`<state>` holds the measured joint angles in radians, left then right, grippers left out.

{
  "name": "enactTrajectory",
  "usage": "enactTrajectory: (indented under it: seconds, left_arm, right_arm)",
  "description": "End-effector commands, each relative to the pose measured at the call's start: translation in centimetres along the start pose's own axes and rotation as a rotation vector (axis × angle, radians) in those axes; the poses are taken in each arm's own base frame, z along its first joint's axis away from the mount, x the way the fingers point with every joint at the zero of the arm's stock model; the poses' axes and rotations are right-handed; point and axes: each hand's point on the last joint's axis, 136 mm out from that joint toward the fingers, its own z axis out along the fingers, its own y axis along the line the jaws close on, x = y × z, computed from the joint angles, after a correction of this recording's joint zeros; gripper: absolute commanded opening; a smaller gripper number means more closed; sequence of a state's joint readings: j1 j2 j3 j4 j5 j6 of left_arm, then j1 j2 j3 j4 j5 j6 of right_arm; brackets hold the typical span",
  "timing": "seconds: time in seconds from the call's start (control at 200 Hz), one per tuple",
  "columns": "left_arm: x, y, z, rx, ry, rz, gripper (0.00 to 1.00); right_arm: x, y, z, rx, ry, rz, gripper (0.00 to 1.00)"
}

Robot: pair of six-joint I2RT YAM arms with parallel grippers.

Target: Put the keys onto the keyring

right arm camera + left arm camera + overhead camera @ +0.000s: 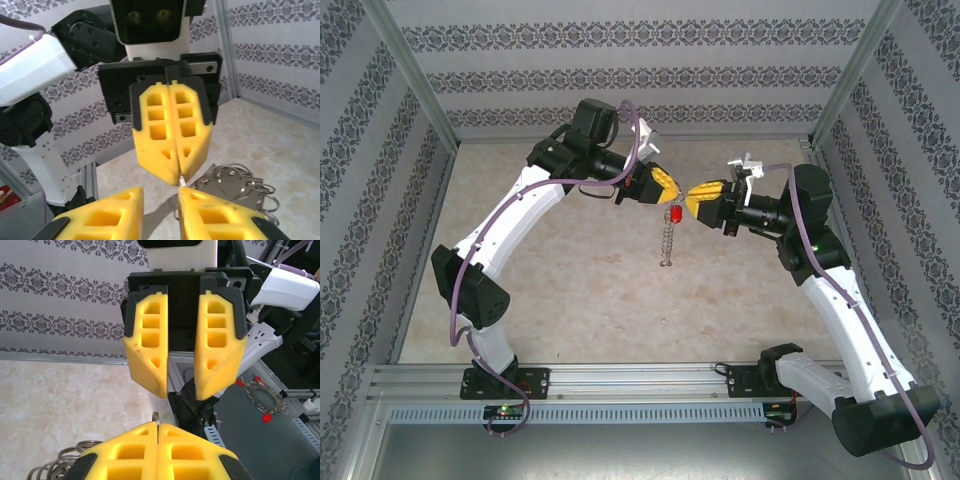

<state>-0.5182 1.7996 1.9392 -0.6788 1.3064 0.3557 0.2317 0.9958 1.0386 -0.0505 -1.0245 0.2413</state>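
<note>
My left gripper [671, 188] [158, 427] is shut on the edge of a thin silvery keyring [156, 418], held above the table's middle. A bunch of silvery rings [235, 184] [75, 456] hangs from it in a string [666, 245]. The key's red head [676, 213] dangles just under the two grippers; I cannot tell what it hangs on. My right gripper [693, 201] [161, 192] faces the left one tip to tip and is open. A sliver of metal [180, 181] juts from the left gripper's tips and touches the inner edge of my right gripper's right-hand finger [200, 200].
The beige tabletop [570, 290] is walled by patterned panels on three sides, with an aluminium rail [640, 380] along the near edge. Beyond that rail, a ring of silvery pieces with red bits [265, 399] lies on a dark grey surface.
</note>
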Motion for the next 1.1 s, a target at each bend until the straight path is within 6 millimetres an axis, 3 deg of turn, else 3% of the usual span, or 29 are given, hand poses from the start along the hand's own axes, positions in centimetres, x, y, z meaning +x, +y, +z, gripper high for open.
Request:
enactTrajectory:
  seconds: [0.0, 0.36, 0.63, 0.814, 0.924, 1.099]
  left_arm:
    - [-2.0, -2.3, -0.2, 0.040, -0.039, 0.074, 0.00]
    - [-2.0, -2.4, -0.1, 0.050, -0.038, 0.068, 0.00]
    - [-1.7, -2.5, 0.1, 0.059, -0.035, 0.061, 0.00]
    - [-1.5, -2.0, 0.0, 0.024, -0.023, 0.055, 0.00]
    - [-1.4, -1.7, -0.5, -0.011, -0.013, 0.066, 0.17]
    - [-1.7, -1.8, -2.1, -0.050, -0.012, 0.084, 0.26]
  right_arm:
    - [0.4, 0.9, 0.4, -0.058, 0.006, -0.009, 0.27]
    - [0.6, 0.2, 1.2, -0.056, 0.013, -0.004, 0.25]
    - [0.0, 0.2, 1.4, -0.064, 0.010, -0.017, 0.00]
    - [0.1, 0.3, 1.0, -0.033, 0.044, -0.018, 0.00]
    - [0.6, -0.1, 0.5, 0.028, 0.095, -0.023, 0.00]
    - [1.3, -0.6, 0.0, 0.095, 0.204, -0.025, 0.00]
